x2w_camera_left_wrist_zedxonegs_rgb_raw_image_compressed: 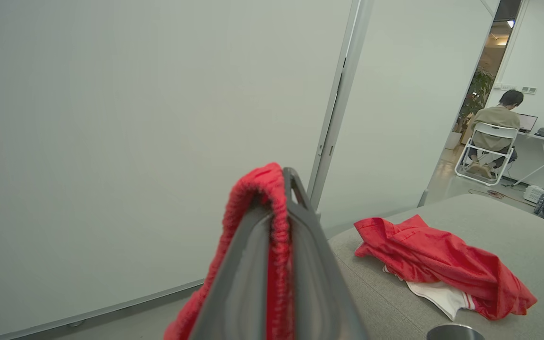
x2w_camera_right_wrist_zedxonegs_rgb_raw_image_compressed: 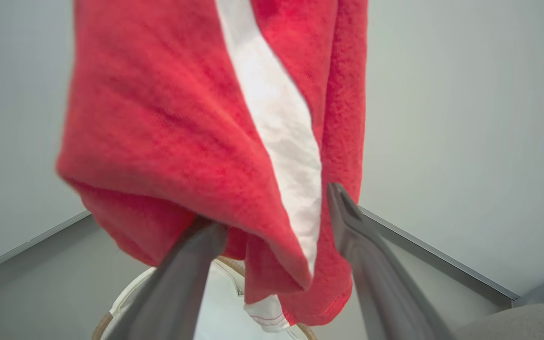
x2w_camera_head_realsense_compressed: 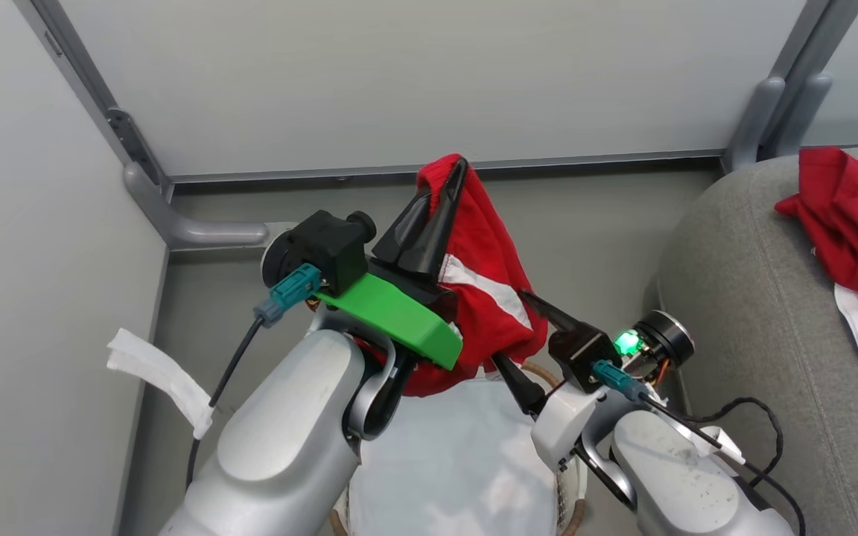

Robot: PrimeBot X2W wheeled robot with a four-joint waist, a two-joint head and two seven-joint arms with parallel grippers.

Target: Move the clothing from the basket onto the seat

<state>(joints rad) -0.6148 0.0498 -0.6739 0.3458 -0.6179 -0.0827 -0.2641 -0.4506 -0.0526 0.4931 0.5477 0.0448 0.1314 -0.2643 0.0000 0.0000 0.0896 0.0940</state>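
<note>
My left gripper [x2w_camera_head_realsense_compressed: 453, 173] is raised above the basket and shut on the ribbed edge of a red garment [x2w_camera_head_realsense_compressed: 482, 298] with a white stripe, which hangs down from it. In the left wrist view that red edge [x2w_camera_left_wrist_zedxonegs_rgb_raw_image_compressed: 272, 198] is pinched between the closed fingers [x2w_camera_left_wrist_zedxonegs_rgb_raw_image_compressed: 300, 245]. My right gripper [x2w_camera_head_realsense_compressed: 509, 326] is open at the garment's lower part; the cloth [x2w_camera_right_wrist_zedxonegs_rgb_raw_image_compressed: 196, 123] hangs between its spread fingers [x2w_camera_right_wrist_zedxonegs_rgb_raw_image_compressed: 361, 245] without being pinched. Under both grippers is the basket [x2w_camera_head_realsense_compressed: 575, 514] with its white liner [x2w_camera_head_realsense_compressed: 451, 461]. Another red garment [x2w_camera_head_realsense_compressed: 853, 216] lies on the grey seat [x2w_camera_head_realsense_compressed: 757, 313] to the right.
Pale wall panels with grey metal posts [x2w_camera_head_realsense_compressed: 138, 164] close off the corner behind and to the left. A white strip of cloth [x2w_camera_head_realsense_compressed: 157, 376] hangs by my left arm. Far off, a person [x2w_camera_left_wrist_zedxonegs_rgb_raw_image_compressed: 494, 125] sits on a white chair at a desk.
</note>
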